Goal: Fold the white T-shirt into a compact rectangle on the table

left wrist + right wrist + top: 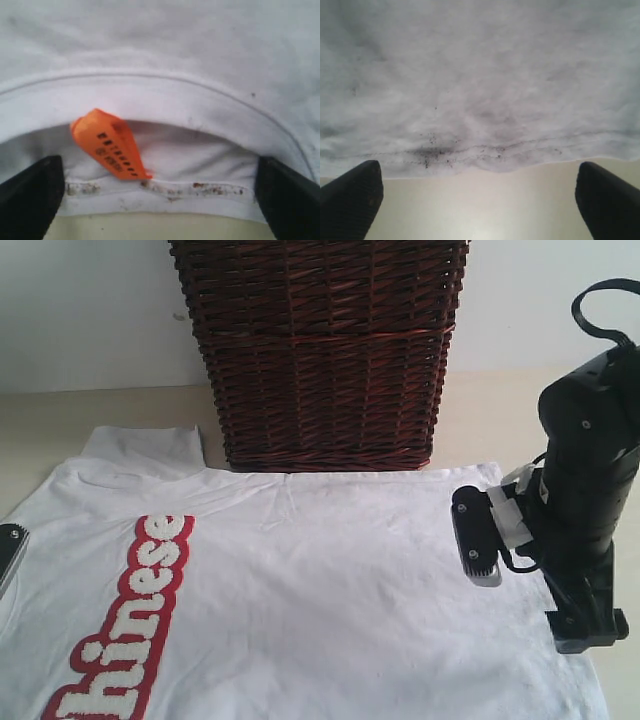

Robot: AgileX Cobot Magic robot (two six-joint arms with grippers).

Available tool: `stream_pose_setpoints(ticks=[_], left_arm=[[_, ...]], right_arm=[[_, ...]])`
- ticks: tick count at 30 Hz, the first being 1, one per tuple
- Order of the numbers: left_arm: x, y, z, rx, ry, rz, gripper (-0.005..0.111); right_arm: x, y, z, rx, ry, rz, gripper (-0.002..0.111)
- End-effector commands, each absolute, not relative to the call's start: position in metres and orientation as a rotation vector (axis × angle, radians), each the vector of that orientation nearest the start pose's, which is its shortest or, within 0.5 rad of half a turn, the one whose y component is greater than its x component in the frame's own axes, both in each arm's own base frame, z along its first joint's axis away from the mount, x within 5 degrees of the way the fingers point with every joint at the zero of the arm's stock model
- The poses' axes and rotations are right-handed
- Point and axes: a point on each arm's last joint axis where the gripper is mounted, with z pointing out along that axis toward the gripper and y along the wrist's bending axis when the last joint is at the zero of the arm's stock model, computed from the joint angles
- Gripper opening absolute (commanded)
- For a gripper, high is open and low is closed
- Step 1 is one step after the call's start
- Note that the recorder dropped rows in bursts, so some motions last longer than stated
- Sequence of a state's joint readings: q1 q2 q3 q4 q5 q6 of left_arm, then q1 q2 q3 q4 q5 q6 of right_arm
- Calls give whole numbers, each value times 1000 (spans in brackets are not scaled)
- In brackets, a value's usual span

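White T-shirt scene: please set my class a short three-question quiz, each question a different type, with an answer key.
1. True or false: the white T-shirt lies spread out on the table.
2. Multiple choice: what stands at the shirt's far edge in the exterior view? A) a dark wicker basket B) a cardboard box C) a metal bucket.
3. Short answer: in the left wrist view, what colour is the neck tag seen between the open fingers of the left gripper?
Key: 1 true; 2 A; 3 orange.
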State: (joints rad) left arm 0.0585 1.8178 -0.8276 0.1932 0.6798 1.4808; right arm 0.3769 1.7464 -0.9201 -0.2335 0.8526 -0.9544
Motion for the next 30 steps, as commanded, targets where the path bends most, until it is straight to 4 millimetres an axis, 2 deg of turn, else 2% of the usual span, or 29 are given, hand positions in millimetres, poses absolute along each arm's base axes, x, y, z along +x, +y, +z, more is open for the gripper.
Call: stream_pose_setpoints(ticks=[1,7,11,17,24,30], left_arm=[[277,28,110,-2151,-2156,-121,105],[277,28,110,-2151,-2156,-121,105],[277,28,110,-2151,-2156,-121,105],[277,28,110,-2151,-2156,-121,105],[277,28,110,-2151,-2156,-121,105],[277,28,110,-2151,-2156,-121,105]], right_arm=[[278,90,147,-2140,2338,-250,105],[283,78,140,-2055,2423,-199,105],[282,75,134,-2134,2392,-196,105],[280,75,114,-2158,2340,-200,105],[281,74,115,-2192,2314,-214,105],[287,76,135,-2127,2278,-244,105]])
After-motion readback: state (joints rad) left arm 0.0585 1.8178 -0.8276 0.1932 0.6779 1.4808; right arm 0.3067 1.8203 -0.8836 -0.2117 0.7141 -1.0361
